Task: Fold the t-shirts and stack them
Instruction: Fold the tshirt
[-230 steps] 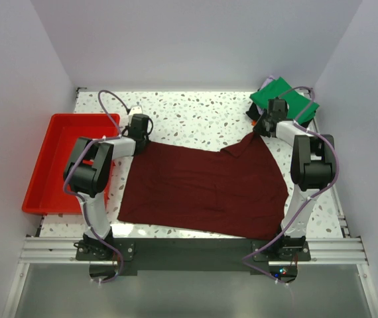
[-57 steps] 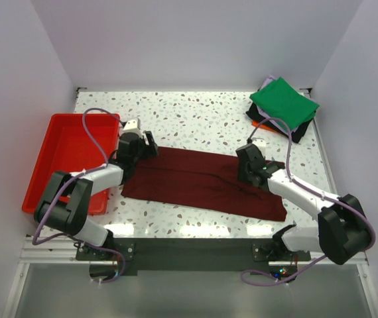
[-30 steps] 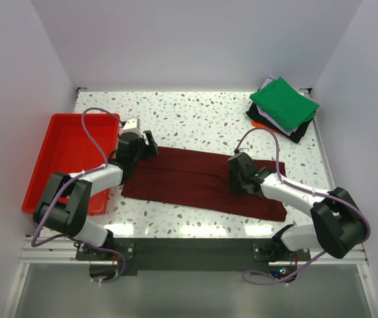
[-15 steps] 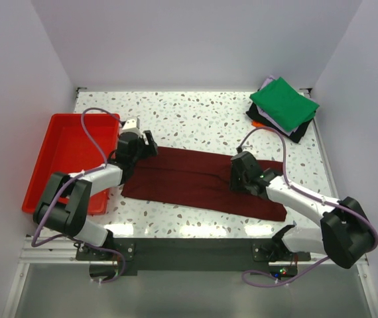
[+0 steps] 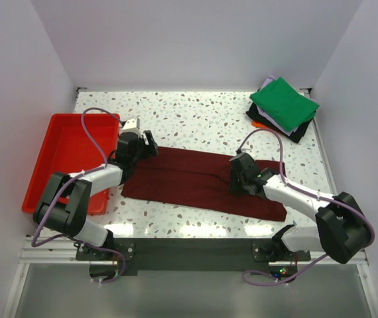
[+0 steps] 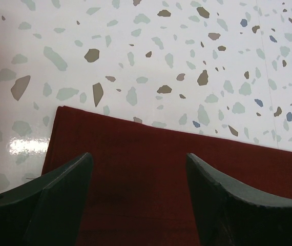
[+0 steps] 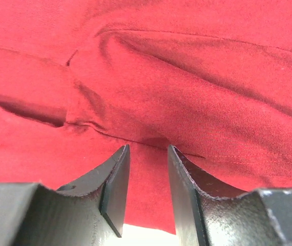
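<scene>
Left gripper (image 5: 146, 143) sits at the far left corner of the maroon t-shirt (image 5: 189, 183), which lies folded into a long band across the tabletop (image 5: 195, 119). The right gripper (image 5: 237, 183) rests on the band's right half. Folded shirts, green on top (image 5: 284, 103), are stacked in the far right corner, and a red tray (image 5: 46, 173) lies at the left.

From the left wrist, the gripper is spread wide above the shirt's corner.

From the right wrist, the fingers (image 7: 116, 179) stand a narrow gap apart against wrinkled cloth; I cannot tell whether they pinch it.
</scene>
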